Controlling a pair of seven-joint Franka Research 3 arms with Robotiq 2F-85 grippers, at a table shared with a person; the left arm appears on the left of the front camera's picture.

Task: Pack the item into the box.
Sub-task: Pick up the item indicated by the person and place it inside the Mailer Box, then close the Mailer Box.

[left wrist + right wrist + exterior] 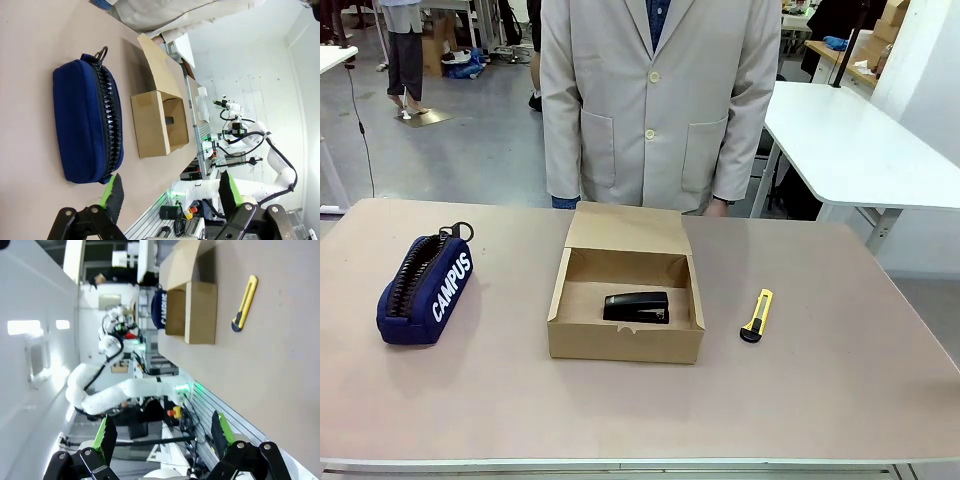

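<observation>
Navy pouch (425, 289), yellow knife (757, 315)

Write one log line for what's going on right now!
stapler: inside box | lid: open | left gripper: open, empty | right gripper: open, empty

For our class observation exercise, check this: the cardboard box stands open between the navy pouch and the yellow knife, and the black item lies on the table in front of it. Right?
Not quite. The black item lies inside the box, not on the table in front of it; the front view shows this. The rest holds.
</observation>
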